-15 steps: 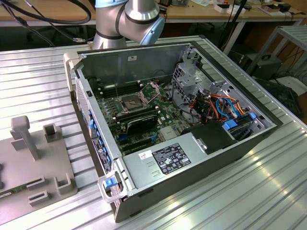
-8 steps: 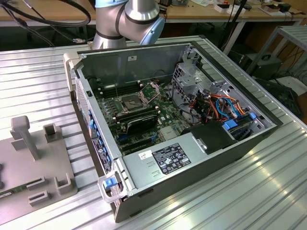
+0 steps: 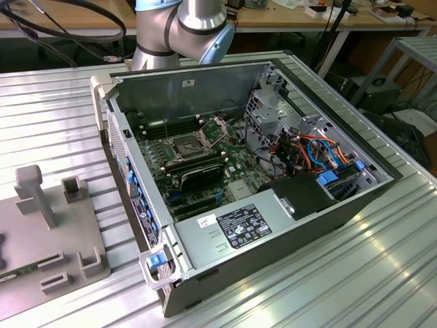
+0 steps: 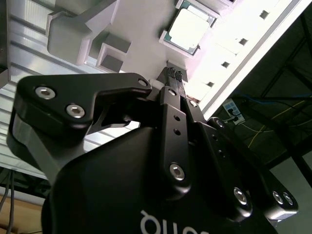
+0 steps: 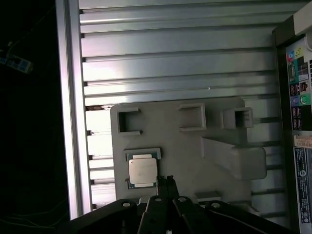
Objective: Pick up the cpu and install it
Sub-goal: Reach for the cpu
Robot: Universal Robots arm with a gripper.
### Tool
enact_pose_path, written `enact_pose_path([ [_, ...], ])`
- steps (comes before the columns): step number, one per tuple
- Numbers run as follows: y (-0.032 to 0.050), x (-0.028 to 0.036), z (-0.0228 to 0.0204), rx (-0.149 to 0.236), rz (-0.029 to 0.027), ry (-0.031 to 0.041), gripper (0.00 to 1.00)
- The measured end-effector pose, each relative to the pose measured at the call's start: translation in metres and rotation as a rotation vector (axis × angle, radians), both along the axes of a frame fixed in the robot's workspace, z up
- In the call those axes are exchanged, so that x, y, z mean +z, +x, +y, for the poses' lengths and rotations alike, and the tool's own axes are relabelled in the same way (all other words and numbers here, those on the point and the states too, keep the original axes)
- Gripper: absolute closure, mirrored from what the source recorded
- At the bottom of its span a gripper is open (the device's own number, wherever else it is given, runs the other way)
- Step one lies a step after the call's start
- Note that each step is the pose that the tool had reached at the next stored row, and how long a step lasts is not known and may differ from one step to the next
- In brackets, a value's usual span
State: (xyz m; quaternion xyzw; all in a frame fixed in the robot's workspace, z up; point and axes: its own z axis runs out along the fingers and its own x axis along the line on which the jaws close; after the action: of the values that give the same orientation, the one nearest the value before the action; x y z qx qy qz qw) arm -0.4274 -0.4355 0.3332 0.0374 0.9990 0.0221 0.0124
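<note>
empty gripper [image 5: 168, 180] beside the cpu [image 5: 142, 170], not over it

the cpu lies flat, metal top up, in a shallow framed seat on the grey fixture plate [image 5: 180, 156], close to the plate edge that runs along the ribbed table's [image 5: 170, 63] outer rim. the gripper has its two fingers pressed together with nothing between them, tips aimed down at the plate. in both wrist views the chip sits just beside the fingertips, off toward that rim-side edge rather than under them. being square, it has no long axis, and its sides run parallel to the plate's edges. how high the tips hang over the plate i cannot tell. the open computer case [image 3: 191, 89] with its socket [image 3: 188, 145] stands apart on the table.
</note>
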Motion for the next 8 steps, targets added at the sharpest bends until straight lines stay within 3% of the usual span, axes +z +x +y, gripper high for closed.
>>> enact_pose_path([
  [8,-0.0018,-0.0005,0.0,0.0,0.0,0.0,0.89],
])
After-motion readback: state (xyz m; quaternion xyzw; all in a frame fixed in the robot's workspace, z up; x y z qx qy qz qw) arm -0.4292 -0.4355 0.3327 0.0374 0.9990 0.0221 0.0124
